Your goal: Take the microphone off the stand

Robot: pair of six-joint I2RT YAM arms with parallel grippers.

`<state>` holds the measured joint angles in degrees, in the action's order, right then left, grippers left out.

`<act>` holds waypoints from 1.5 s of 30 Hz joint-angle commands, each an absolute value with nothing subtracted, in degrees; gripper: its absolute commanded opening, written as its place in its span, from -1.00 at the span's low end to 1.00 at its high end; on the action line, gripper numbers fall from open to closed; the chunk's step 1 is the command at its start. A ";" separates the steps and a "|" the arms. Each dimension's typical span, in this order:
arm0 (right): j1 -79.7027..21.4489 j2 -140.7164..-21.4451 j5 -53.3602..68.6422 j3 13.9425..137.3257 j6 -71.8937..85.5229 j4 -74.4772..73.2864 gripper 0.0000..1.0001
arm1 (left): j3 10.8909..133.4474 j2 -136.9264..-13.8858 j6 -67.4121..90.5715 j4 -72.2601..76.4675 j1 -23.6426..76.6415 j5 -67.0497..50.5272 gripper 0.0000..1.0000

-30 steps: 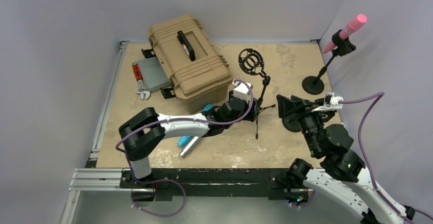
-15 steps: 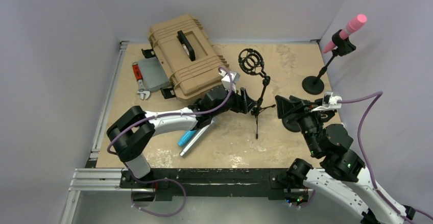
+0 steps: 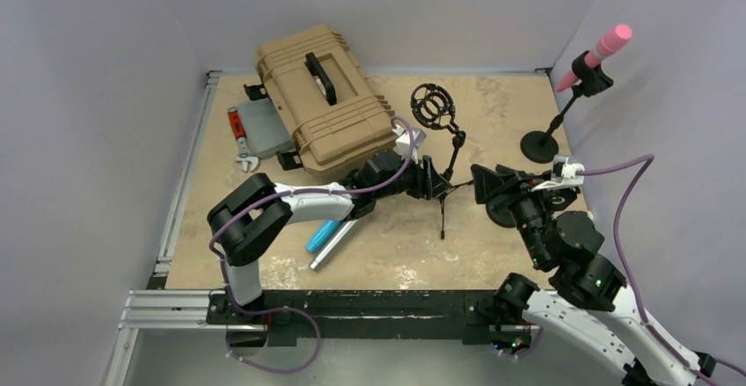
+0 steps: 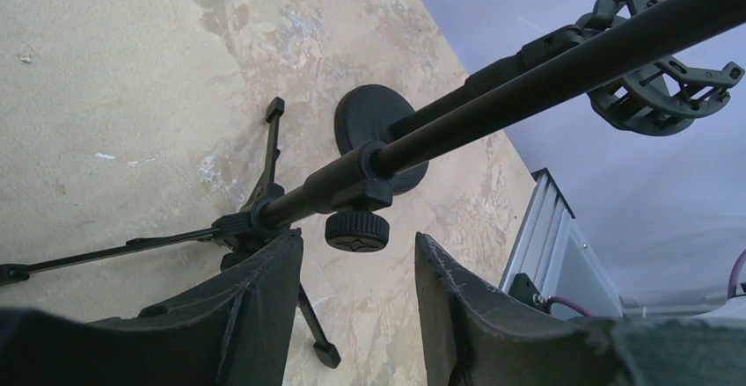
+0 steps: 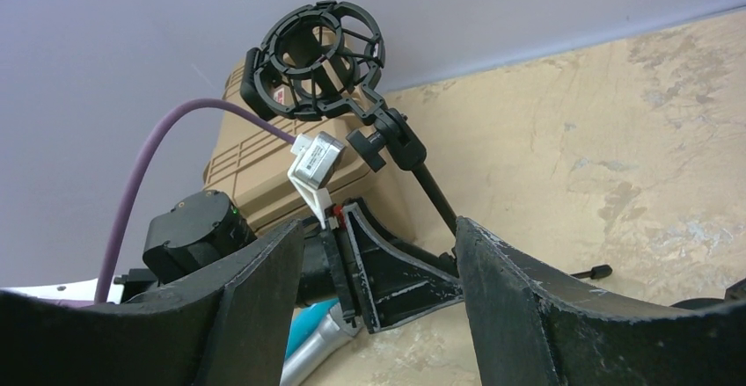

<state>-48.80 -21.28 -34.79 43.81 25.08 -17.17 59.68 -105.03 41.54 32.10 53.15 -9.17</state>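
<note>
The tripod's shock mount is the one I'm after. Pink mic sits tilted in a black clip (image 3: 589, 62) atop the round-base stand (image 3: 539, 146), far right of the tripod stand (image 3: 450, 162) & toward the back wall. The tripod's own shock mount (image 3: 433, 105) is empty. A blue tube & a silver tube lie flat on the table (image 3: 493, 105), left of the tripod & nearer me.

L gripper (image 4: 356, 245) is low on the tripod pole, jaws partly apart w/ the clamp knob (image 4: 355, 229) btw the tips; no contact that I can make out. R gripper (image 5: 378, 228) hovers just right of the tripod, jaws wide, nothing in them, well short of the pink mic.

Handling, my guess: pink mic looks light & rigid, w/ a smooth body, so prob. a bit slippery. The clip likely holds by friction. I'd take hold on the body just above the clip, not the head, & pull along the mic's axis. The stand is thin w/ a small base, so it could tip if yanked sideways; steadying its pole w/ the other arm would help.
</note>
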 commanded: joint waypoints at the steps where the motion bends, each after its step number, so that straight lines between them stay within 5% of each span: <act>1: -48.82 -21.64 -34.12 44.76 25.49 -15.36 0.25 | 62.00 -104.94 42.61 34.89 52.74 -7.41 -0.08; 9: -48.88 -22.09 -34.10 44.40 25.38 -14.77 0.25 | 62.28 -103.72 43.06 32.15 52.73 -4.04 -0.08; 15: -48.87 -24.21 -36.28 45.89 24.14 -14.78 0.25 | 64.72 -103.07 47.61 25.30 52.52 -3.74 -0.62; 22: -48.88 -27.64 -37.44 48.42 21.58 -14.37 0.25 | 65.11 -102.05 55.66 23.43 52.38 -6.09 -0.81; 34: -48.87 -33.19 -36.09 49.75 20.48 -15.35 0.25 | 61.00 -104.41 76.70 32.87 51.24 -9.58 -0.81; 45: -48.91 -33.11 -35.60 49.14 20.57 -14.71 0.26 | 59.99 -102.88 75.38 30.30 50.58 -6.71 -0.74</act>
